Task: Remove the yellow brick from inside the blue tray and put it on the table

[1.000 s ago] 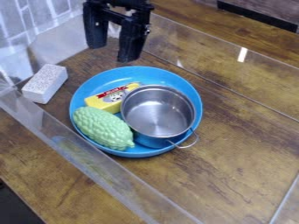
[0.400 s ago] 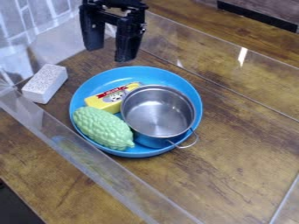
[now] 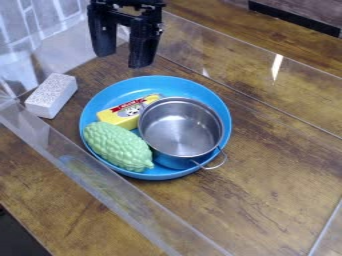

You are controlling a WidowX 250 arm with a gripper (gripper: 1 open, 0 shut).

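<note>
Where the yellow brick (image 3: 130, 110) lies, flat on the floor of the blue tray (image 3: 203, 89) toward its upper-left rim, I read the first difficulty of the job: it is hemmed in. Its printed red-and-white face is up; one long side sits against the steel pot (image 3: 183, 130), which covers part of the brick from this angle, and its lower end is just beside the green bumpy oval toy (image 3: 118, 147). I judge that only the side facing the tray's rim is free, so a grasp from above would need the fingers set across the brick's width, in the narrow room between pot and rim.

The pot stands upright and empty in the right half of the tray, its small handle reaching the lower-right rim. Outside the tray, to the left, a grey-white speckled block (image 3: 51, 94) rests on the worktop (image 3: 254, 200), whose dark wood grain lies bare between upright clear panels; there is bare surface on the right and below for setting the brick down.

My pincer (image 3: 123, 42) hangs above the worktop beyond the tray's upper-left rim, pointing down, its two dark fingers spread apart and holding nothing. It is not yet over the brick; I judge the approach still lies ahead.
</note>
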